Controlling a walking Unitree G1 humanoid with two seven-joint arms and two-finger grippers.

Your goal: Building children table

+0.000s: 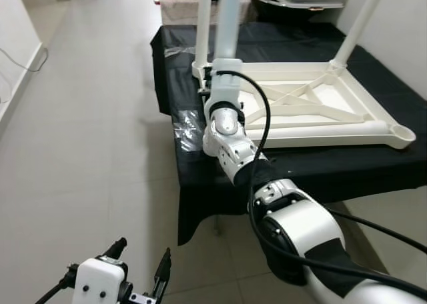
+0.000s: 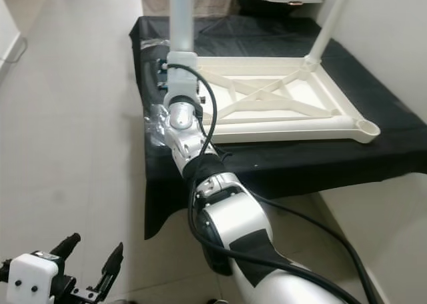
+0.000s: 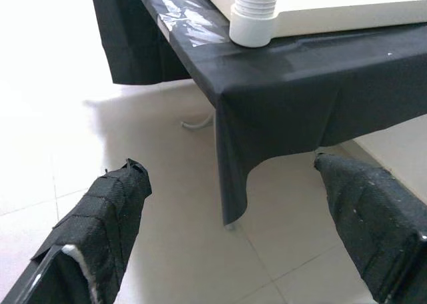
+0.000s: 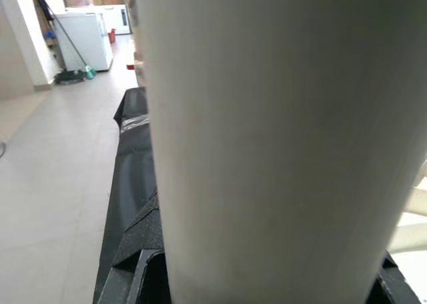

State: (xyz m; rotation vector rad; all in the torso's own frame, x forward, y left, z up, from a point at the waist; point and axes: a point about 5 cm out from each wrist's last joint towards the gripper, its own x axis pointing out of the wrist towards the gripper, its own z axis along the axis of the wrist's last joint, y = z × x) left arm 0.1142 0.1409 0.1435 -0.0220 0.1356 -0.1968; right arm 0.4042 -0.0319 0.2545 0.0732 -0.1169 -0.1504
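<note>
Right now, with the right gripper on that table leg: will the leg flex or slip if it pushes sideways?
Probably stiff: the table leg is a thick, straight, smooth tube. The smooth finish could slip or turn in the right gripper. It likely feels light, looking like moulded plastic. The upside-down table top lies flat on the black cloth, so it may slide.

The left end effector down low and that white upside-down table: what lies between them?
Bare tiled floor and the black cloth's hanging edge separate the open left end effector from the table frame, per the left wrist view.
</note>
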